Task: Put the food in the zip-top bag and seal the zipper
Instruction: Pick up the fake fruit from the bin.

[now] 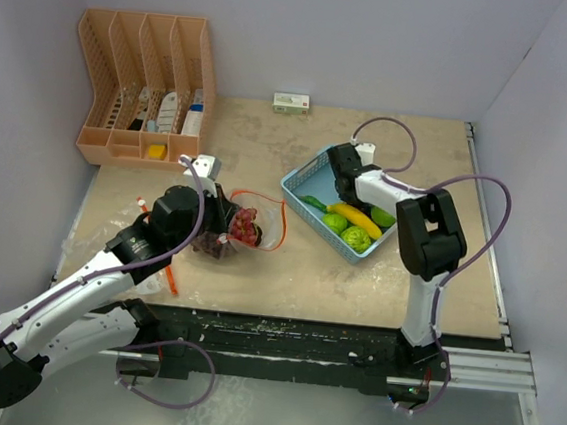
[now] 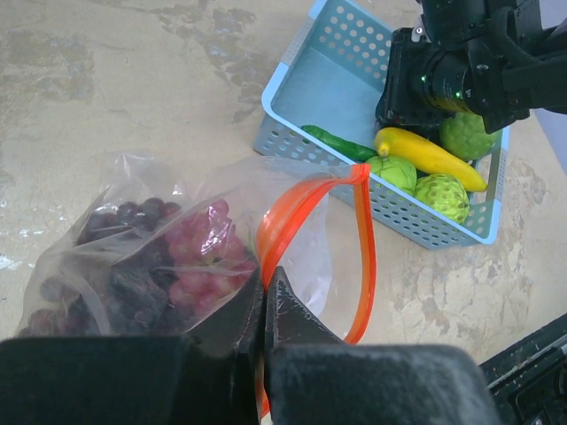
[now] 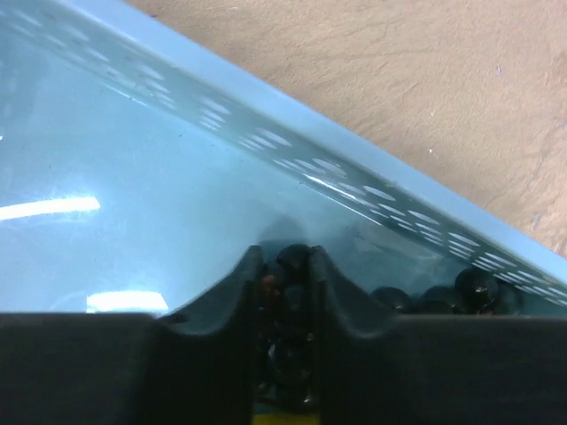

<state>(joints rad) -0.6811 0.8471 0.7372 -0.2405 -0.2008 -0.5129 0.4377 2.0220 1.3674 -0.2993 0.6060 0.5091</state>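
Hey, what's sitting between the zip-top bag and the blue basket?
Nothing: only a narrow strip of bare table separates the zip-top bag from the blue basket, seen in the top view.

Both arms have glossy white links between chunky black joint housings: the left arm (image 1: 74,305) at 7 o'clock, the right arm (image 1: 419,306) at 4 o'clock. A thin lilac cable (image 1: 387,121) loops along each. A black rail (image 1: 281,339) carries their bases. The left gripper (image 2: 264,299) and right gripper (image 3: 285,266) have matte black jaws with curved, tapering tips.
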